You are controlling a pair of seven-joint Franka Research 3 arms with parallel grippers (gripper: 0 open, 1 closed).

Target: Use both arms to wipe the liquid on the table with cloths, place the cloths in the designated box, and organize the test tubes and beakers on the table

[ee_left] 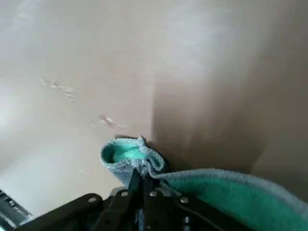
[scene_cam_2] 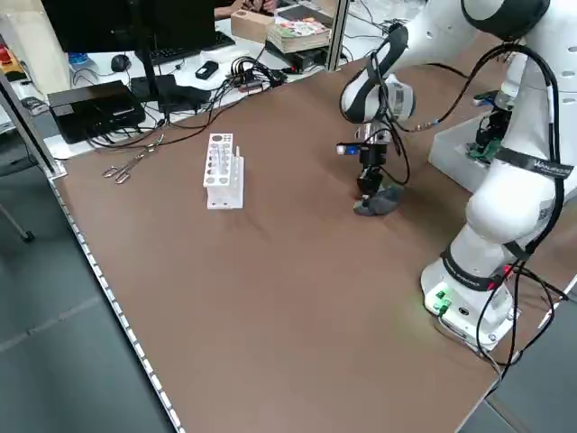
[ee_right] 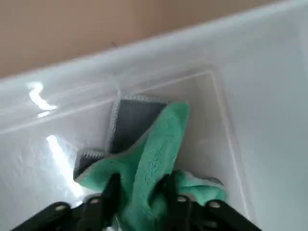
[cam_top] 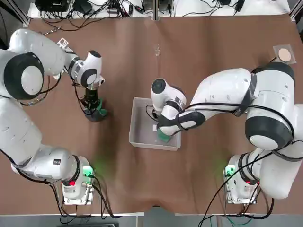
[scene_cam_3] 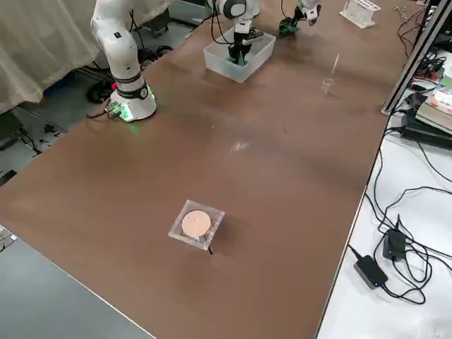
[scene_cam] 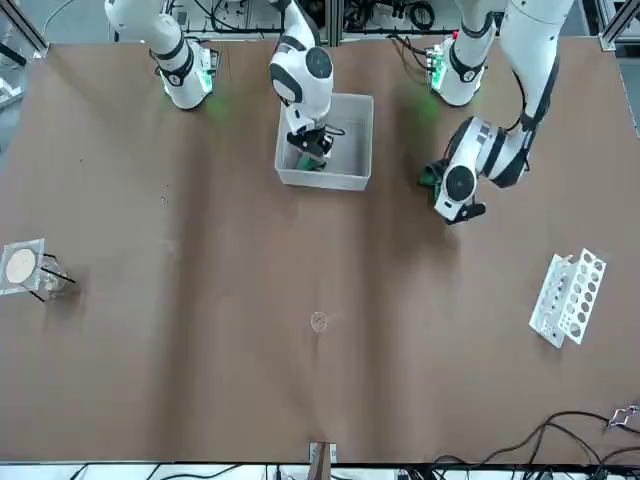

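The box (cam_top: 136, 105) sits mid-table. My right gripper (cam_top: 163, 134) reaches down inside it, and in the right wrist view its fingers (ee_right: 111, 190) are closing around the bright green cloth (ee_right: 154, 149), which lies bunched in a corner of the box (ee_right: 231, 53). Further to the left, my left gripper (cam_top: 95, 107) is shut on the dark grey-green cloth (cam_top: 98, 113) and presses it onto the brown table (cam_top: 213, 56). In the left wrist view that cloth (ee_left: 130, 156) folds around the gripper (ee_left: 142, 182), and small wet droplets (ee_left: 105, 119) dot the table beyond it.
A small clear beaker (cam_top: 157, 48) stands alone toward the far middle. A white perforated rack (scene_cam: 570, 295) lies on the left arm's side, far across. A clear holder with a round tan disc (cam_top: 285, 54) sits at the far right corner. Cables run along the far edge.
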